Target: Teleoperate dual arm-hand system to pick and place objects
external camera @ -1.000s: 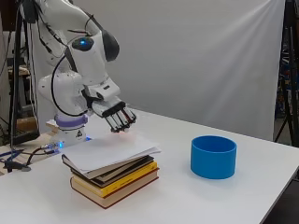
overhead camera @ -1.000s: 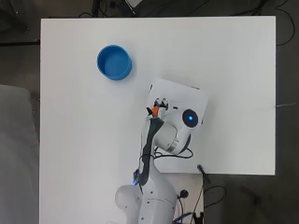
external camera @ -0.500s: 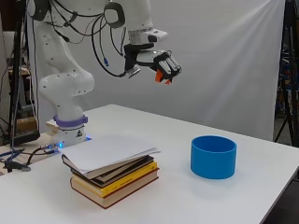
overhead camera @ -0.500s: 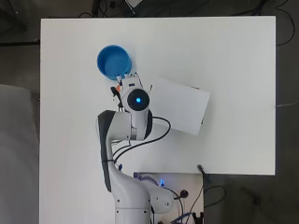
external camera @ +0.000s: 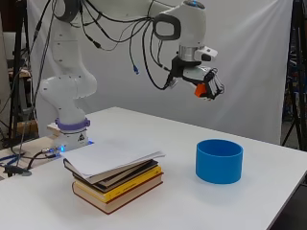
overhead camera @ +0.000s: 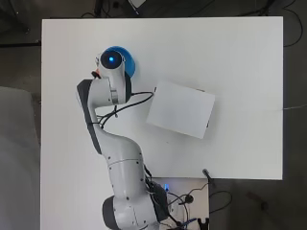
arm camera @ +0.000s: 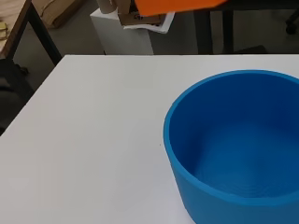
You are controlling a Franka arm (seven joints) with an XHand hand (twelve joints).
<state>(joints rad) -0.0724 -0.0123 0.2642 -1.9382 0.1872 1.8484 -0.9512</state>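
On the smooth white bench [external camera: 43, 201] a stack of hardback books [external camera: 115, 179] topped by a loose white sheet lies at the left. To its right, the black and white robot hand [external camera: 207, 85] curls its fingers round a small orange block [external camera: 200, 89], carried high above the round blue plastic bowl [external camera: 219, 161]; pick done, release into the bowl left

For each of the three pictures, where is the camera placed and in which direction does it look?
Overhead: above the table, looking straight down; shows the whole arm.
Side: beside the table, looking across; shows the arm and the hand holding an orange object.
Wrist: at the wrist, looking down into the blue bowl; no hand shows.
All three share the bowl; overhead and side share the books.
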